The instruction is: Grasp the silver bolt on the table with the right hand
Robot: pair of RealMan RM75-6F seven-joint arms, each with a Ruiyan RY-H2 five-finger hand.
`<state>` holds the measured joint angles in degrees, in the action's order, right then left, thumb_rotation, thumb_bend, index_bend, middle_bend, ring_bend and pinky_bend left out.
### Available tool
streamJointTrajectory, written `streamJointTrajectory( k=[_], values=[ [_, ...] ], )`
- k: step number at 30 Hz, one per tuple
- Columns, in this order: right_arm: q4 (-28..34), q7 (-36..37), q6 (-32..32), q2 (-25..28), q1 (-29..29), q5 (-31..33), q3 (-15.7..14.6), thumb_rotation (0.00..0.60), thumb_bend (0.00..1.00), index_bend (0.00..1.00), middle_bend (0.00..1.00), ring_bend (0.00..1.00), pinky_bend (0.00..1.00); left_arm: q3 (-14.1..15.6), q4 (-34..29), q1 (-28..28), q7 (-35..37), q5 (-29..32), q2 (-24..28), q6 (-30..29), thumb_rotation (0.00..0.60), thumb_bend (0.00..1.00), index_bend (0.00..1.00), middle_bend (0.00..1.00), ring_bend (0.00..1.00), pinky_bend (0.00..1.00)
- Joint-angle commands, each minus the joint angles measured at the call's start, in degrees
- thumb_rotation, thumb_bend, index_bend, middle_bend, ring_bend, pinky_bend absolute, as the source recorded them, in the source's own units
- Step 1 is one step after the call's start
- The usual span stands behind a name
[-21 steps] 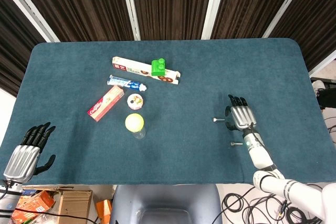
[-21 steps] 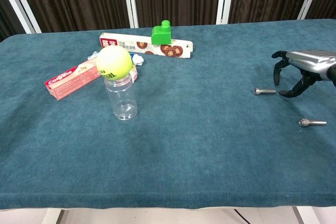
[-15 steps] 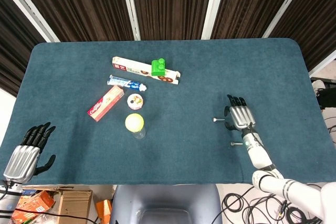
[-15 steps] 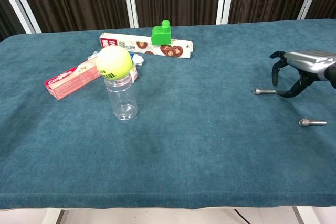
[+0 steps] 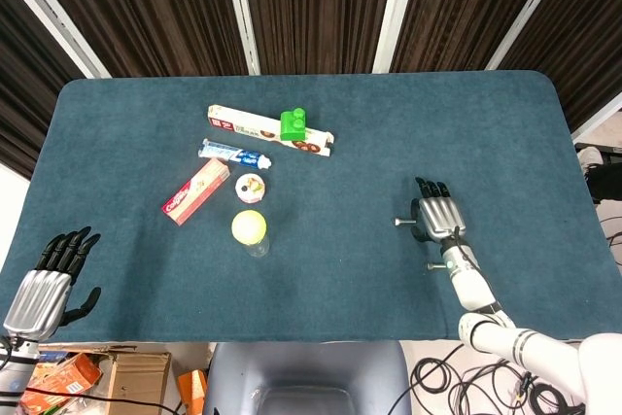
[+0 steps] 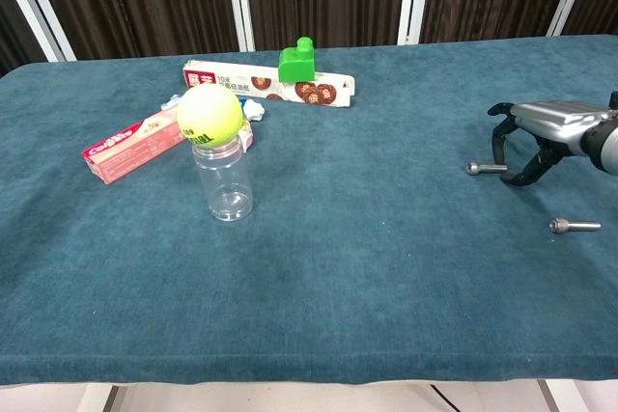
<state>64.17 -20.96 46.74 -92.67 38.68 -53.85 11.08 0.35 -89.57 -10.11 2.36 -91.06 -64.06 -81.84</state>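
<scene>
Down low and turned sideways at the table's right, the right hand (image 6: pixel 537 137) arches spread, empty fingers over the silver bolt (image 6: pixel 486 168), seemingly positioned to pinch its shaft; a second bolt (image 6: pixel 574 226) lies nearer.

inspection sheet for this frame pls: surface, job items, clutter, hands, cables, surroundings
Surface: teal cloth table, flat.
Job's things: silver bolt lying under the right robot hand; second bolt nearer the table edge, apart from it.
Clutter: tennis ball on a clear jar; green block on a long cookie box; pink box; toothpaste tube.
Hands: right fingers arched over the bolt, no grip visible; left robot hand at the table's near corner, holding nothing.
Cables: loose on the floor.
Surroundings: dark curtain, cardboard boxes.
</scene>
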Motion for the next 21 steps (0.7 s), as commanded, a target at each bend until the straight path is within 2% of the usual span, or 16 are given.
streamJointTrajectory(
  k=[1, 6, 16, 21],
  values=[
    [-0.37, -0.05, -0.25, -0.18, 0.12, 0.37, -0.03, 0.600, 0.30, 0.54, 0.00, 0.00, 0.00, -0.02, 0.06, 0.03, 0.13, 0.06, 0.04, -0.03, 0.600, 0.38, 0.00, 0.00, 0.00, 0.07],
    [-0.76, 0.03, -0.54, -0.50, 0.41, 0.53, -0.11, 0.600, 0.37, 0.56, 0.00, 0.00, 0.00, -0.04, 0.10, 0.20, 0.26, 0.09, 0.10, -0.31, 0.600, 0.38, 0.00, 0.00, 0.00, 0.07],
    [1.35, 1.07, 0.87, 0.62, -0.02, -0.59, -0.03, 0.600, 0.37, 0.58, 0.00, 0.00, 0.00, 0.01, 0.11, 0.22, 0.16, -0.02, 0.05, -0.33, 0.600, 0.38, 0.00, 0.00, 0.00, 0.08],
    [6.19, 2.89, 2.74, 3.43, -0.64, -1.93, 0.87, 0.600, 0.37, 0.58, 0.00, 0.00, 0.00, 0.07, 0.10, 0.21, 0.13, -0.11, 0.04, -0.28, 0.600, 0.38, 0.00, 0.00, 0.00, 0.07]
  ],
)
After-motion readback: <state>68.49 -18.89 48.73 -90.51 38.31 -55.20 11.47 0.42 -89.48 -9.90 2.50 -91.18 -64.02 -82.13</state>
